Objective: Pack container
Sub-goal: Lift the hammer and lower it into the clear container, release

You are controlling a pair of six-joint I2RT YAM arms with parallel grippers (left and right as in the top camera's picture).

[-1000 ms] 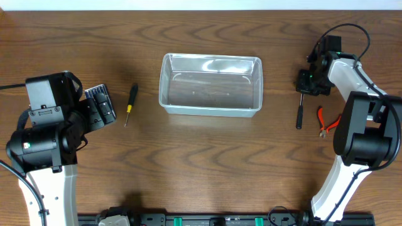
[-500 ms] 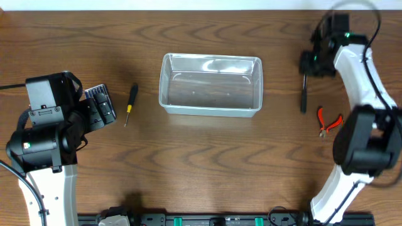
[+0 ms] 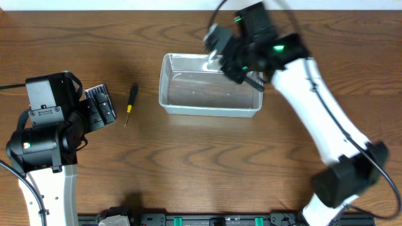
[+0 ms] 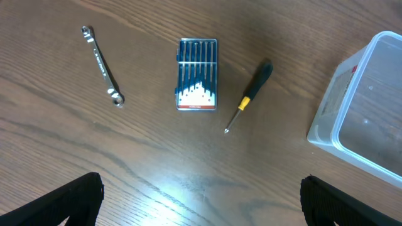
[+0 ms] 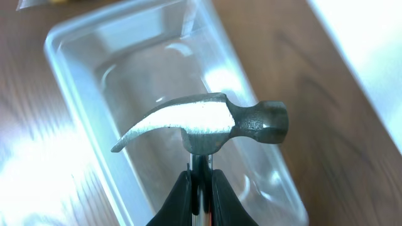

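The clear plastic container (image 3: 210,112) stands at the table's middle; nothing shows inside it. It also shows in the right wrist view (image 5: 81,75) and in the left wrist view (image 4: 370,119). My right gripper (image 3: 233,63) is above the container's far right part. In its wrist view the right gripper (image 5: 201,182) is shut on the shaft of a steel claw hammer (image 5: 207,119), whose head hangs over the container's inside. My left gripper (image 3: 100,107) is open and empty at the left, its fingers wide apart above the table (image 4: 201,188).
A black-and-yellow screwdriver (image 3: 130,103) lies left of the container, also in the left wrist view (image 4: 250,94). A small blue case of bits (image 4: 197,83) and a steel wrench (image 4: 102,66) lie further left. The right arm crosses the table's right side.
My right arm lifted the hammer from the table's right side and swung it left, over the container. The left arm has not moved.
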